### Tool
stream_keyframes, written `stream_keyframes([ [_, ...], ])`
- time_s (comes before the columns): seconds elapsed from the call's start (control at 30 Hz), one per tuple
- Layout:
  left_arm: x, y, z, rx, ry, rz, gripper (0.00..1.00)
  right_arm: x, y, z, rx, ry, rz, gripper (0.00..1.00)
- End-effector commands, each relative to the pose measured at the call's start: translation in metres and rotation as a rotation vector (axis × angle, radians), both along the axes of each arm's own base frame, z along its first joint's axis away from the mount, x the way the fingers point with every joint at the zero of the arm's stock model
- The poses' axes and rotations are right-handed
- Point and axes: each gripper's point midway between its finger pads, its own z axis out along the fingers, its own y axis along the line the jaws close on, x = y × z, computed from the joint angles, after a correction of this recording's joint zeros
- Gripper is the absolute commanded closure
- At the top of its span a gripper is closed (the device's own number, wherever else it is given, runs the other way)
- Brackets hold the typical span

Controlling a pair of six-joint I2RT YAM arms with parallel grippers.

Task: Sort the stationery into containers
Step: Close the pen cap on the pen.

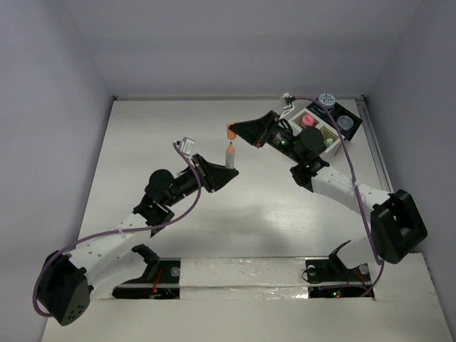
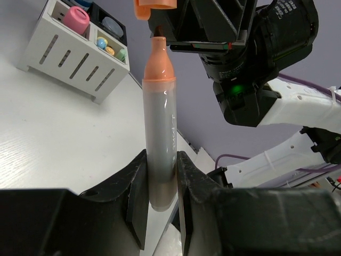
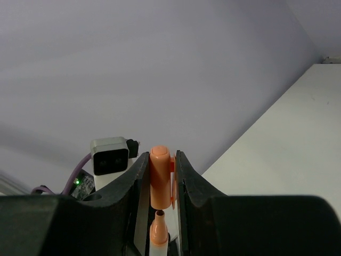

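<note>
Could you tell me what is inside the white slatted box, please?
The white slatted box shows a pink-capped bottle and pastel stick tops; its walls hide everything lower.

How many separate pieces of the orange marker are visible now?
2. The marker body stands in the left gripper; its cap is in the right gripper, just above it. None seems hidden.

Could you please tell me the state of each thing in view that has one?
marker: uncapped, tip bare.
cap: off, just beyond the marker's tip and in line with it.
left gripper: shut on the marker.
right gripper: shut on the cap.
box: open-topped, some compartments holding items.
</note>
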Motion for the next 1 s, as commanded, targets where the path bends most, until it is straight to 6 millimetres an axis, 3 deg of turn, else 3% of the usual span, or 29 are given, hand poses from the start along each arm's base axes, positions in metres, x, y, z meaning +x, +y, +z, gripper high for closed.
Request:
stream_keyframes([
  [0.0, -0.001, 0.005, 0.036, -0.057, -0.103, 0.015, 1.00, -0.016, -0.006, 0.024, 0.056, -0.077, 0.014, 1.00],
  [0.4, 0.006, 0.004, 0.048, -0.033, -0.136, 0.042, 1.00, -0.023, -0.001, 0.002, 0.038, -0.049, 0.052, 1.00],
  [0.8, 0.009, 0.005, 0.063, -0.096, -0.172, 0.056, 1.00, -0.048, 0.010, 0.003, 0.111, -0.087, 0.111, 1.00],
  [0.97, 0.011, 0.010, 0.064, -0.104, -0.174, 0.091, 1.00, -0.050, 0.004, 0.005, 0.111, -0.090, 0.078, 1.00],
])
